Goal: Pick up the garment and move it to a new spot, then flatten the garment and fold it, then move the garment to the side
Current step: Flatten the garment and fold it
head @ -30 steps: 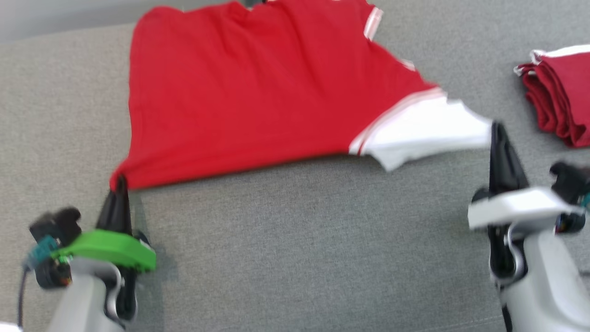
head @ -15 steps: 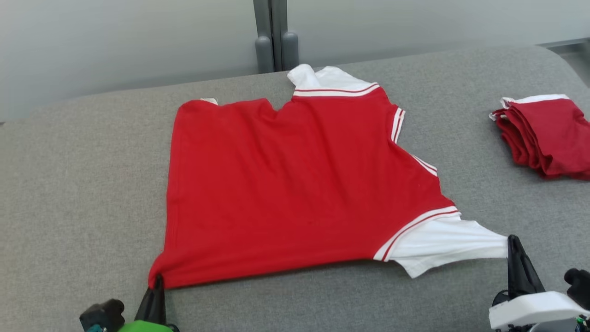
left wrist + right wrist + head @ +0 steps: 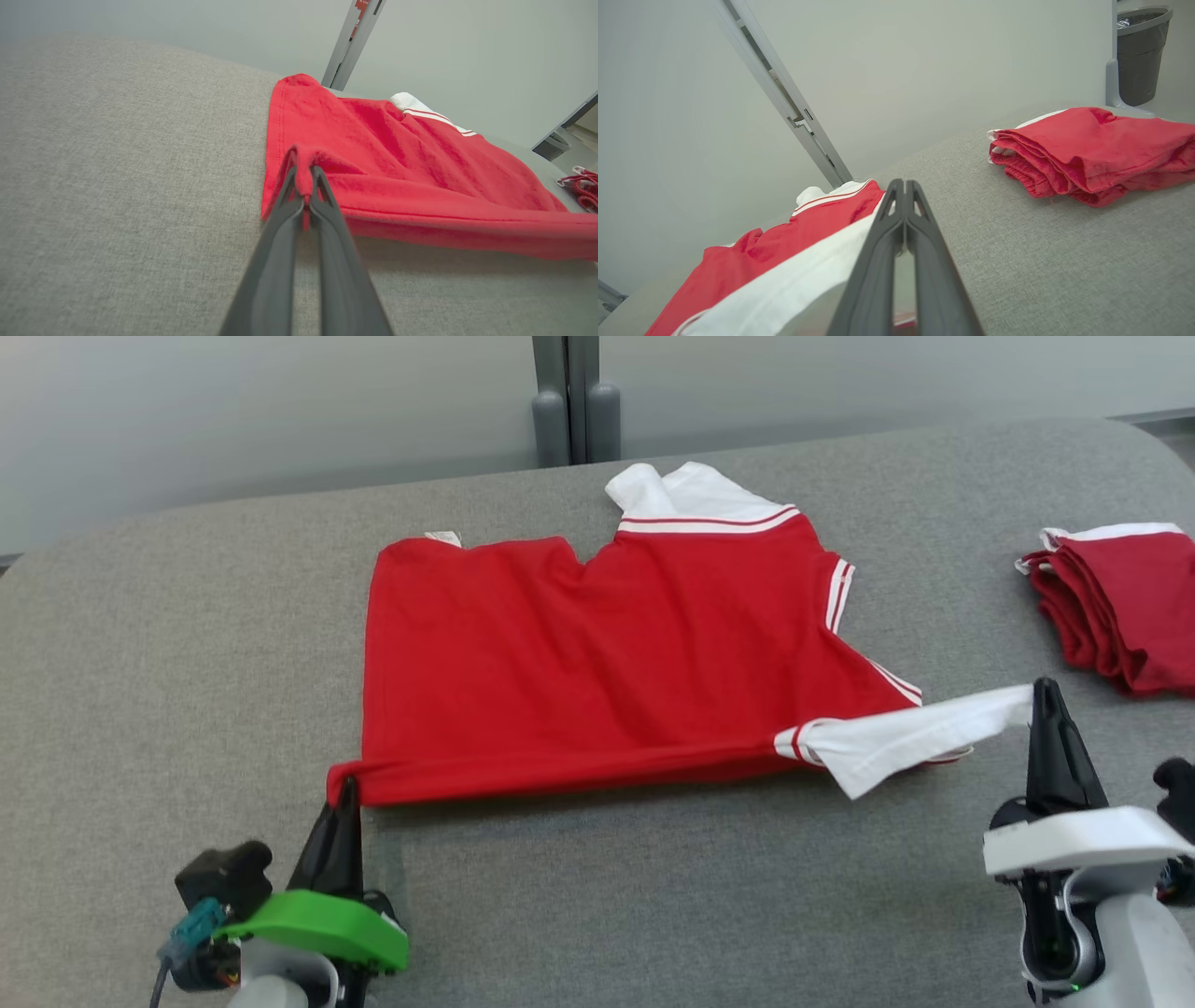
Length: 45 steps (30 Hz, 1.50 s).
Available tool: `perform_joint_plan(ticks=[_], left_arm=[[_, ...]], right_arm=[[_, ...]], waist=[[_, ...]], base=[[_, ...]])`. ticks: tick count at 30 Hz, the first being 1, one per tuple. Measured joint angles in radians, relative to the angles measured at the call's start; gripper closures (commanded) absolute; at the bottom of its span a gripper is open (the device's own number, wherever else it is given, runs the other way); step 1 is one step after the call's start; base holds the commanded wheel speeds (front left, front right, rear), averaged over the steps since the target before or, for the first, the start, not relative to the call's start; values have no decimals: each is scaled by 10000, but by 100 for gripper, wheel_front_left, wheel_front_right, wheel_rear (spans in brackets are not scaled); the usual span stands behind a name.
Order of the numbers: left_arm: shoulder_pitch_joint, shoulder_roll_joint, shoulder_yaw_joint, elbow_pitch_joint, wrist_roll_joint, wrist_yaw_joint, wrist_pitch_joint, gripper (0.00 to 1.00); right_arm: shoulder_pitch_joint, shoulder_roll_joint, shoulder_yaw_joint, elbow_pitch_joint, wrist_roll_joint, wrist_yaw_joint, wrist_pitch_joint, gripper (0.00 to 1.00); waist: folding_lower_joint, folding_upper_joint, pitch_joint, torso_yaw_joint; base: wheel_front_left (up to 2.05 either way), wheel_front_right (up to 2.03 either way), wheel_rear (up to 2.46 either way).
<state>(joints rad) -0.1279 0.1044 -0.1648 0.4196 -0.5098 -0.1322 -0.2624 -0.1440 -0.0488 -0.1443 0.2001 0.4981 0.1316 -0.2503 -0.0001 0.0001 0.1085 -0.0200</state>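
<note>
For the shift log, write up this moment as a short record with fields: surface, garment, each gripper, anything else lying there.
surface: grey fabric surface
garment: red shirt with white trim, spread out, near edge lifted off the fabric
left gripper: shut on the shirt's near red corner
right gripper: shut on the tip of the white sleeve, which is pulled taut
other items: folded pile of red clothes at the right, apart from the shirt

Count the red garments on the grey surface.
2 at least: the spread shirt in the middle, and a folded red pile at the right edge, whose layers may hide more than one piece.
</note>
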Motion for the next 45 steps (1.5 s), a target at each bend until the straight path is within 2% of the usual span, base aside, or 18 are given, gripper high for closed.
perform_joint_plan(ticks=[14, 15, 16, 17, 23, 29, 33, 38, 45], left_arm=[[-2848, 581, -989, 1112, -535, 0, 0, 100], [-2958, 633, -976, 1149, -537, 0, 0, 79], [-3042, 660, -907, 1158, -529, 0, 0, 26], [-3094, 671, -859, 1164, -516, 0, -2, 0], [-3097, 625, -364, 571, -136, 2, -2, 0], [-2448, 644, 209, 92, 523, 2, 0, 0], [-2108, 577, 347, -75, 945, 2, 0, 0], [-1812, 382, 397, 77, 982, 2, -2, 0], [-1750, 439, 4, 556, 840, 2, 0, 0]], right_arm=[[-3928, 6, 190, 2694, -1269, -2, -102, 100], [-4103, 4, 230, 2815, -1484, -2, -102, 100], [-4248, 8, 217, 2890, -1701, -2, -102, 64], [-4335, 6, 203, 2920, -1816, -2, -104, 0], [-4334, 0, 163, 2245, -3022, -2, -113, 0], [-3545, -2, 257, 1542, -3613, 0, -113, 0], [-3026, -4, 328, 1384, -3674, -2, -113, 0], [-2505, -2, 357, 1392, -3434, -2, -113, 0], [-2140, 4, 573, 1931, -3499, 0, -113, 0]], waist=[[0, 0, 1865, 228], [0, 0, 2001, 233], [0, 0, 2134, 237], [0, 0, 2231, 241], [1, 0, 2650, 295], [1, 0, 2460, 305], [1, 0, 2276, 282], [1, 0, 2073, 247], [1, 0, 2147, 121]], base=[[0, 0, 0], [0, 0, 0], [0, 0, 0], [0, 0, 0], [0, 0, 0], [0, 0, 0], [0, 0, 0], [0, 0, 0], [0, 0, 0]])
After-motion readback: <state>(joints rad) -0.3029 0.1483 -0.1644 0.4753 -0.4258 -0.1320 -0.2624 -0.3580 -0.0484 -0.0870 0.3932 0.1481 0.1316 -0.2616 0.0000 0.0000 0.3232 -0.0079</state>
